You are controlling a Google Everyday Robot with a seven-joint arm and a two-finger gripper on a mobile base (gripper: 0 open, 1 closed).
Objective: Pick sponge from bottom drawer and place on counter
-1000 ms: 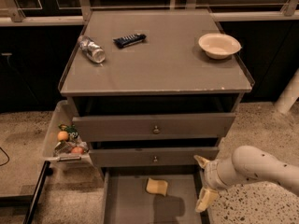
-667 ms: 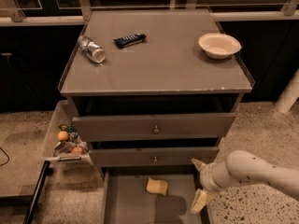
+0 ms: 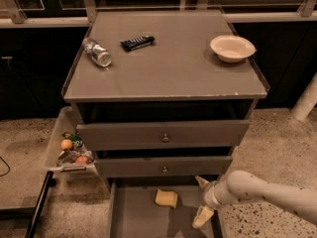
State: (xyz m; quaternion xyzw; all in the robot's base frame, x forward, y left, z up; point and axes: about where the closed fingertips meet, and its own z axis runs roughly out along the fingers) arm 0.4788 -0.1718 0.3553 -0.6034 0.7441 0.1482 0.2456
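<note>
The sponge [image 3: 166,198], a small pale yellow block, lies on the grey floor of the open bottom drawer [image 3: 133,217], near its back. My gripper [image 3: 202,199] comes in from the right on a white arm and hangs over the drawer's right side, a little to the right of the sponge and apart from it. Its two cream fingers [image 3: 202,215] are spread apart and hold nothing. The counter [image 3: 168,63] is the flat grey cabinet top above the drawers.
On the counter lie a plastic bottle [image 3: 97,52] on its side, a dark wrapped bar [image 3: 137,42] and a white bowl [image 3: 232,48]. Two knobbed drawers [image 3: 163,135] stand slightly open above the bottom drawer. A side bin [image 3: 68,148] with snacks and fruit hangs at the cabinet's left.
My gripper has moved left, closer to the sponge, over the bottom drawer. The sponge has not moved.
</note>
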